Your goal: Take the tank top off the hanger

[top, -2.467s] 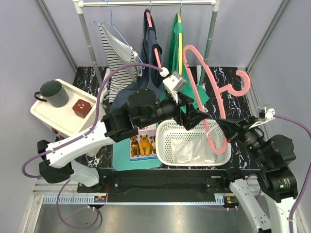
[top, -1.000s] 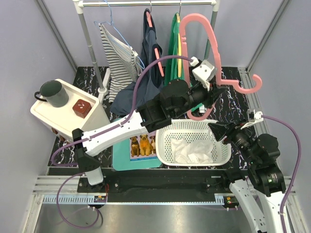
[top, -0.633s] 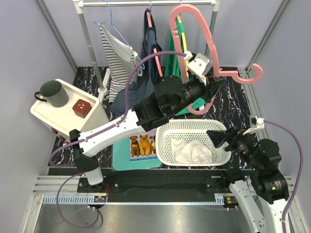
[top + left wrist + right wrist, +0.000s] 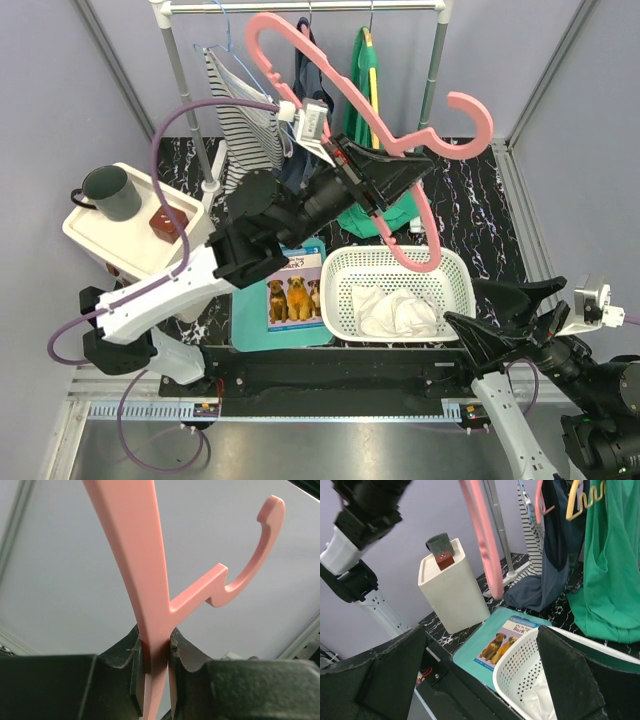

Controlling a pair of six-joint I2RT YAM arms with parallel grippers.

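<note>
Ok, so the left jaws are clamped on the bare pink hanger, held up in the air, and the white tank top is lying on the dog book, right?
Not quite. The white tank top lies inside the white basket, beside the dog book, not on it; the top external view shows this. The rest holds: the left jaws are clamped on the bare pink hanger, held up in the air.

Hanger (image 4: 141, 555): pink.
Tank top (image 4: 392, 312): white.
Basket (image 4: 395, 256): white, perforated.
Striped top (image 4: 238, 110): black and white.
Navy top (image 4: 545, 582).
Green top (image 4: 605, 580).
Mug (image 4: 110, 192): dark green.
Block (image 4: 166, 222): maroon.
Stand (image 4: 105, 238): cream.
Book (image 4: 290, 300): pale purple and blue, dog photos.
Tabletop (image 4: 480, 210): black marble, white veins.
</note>
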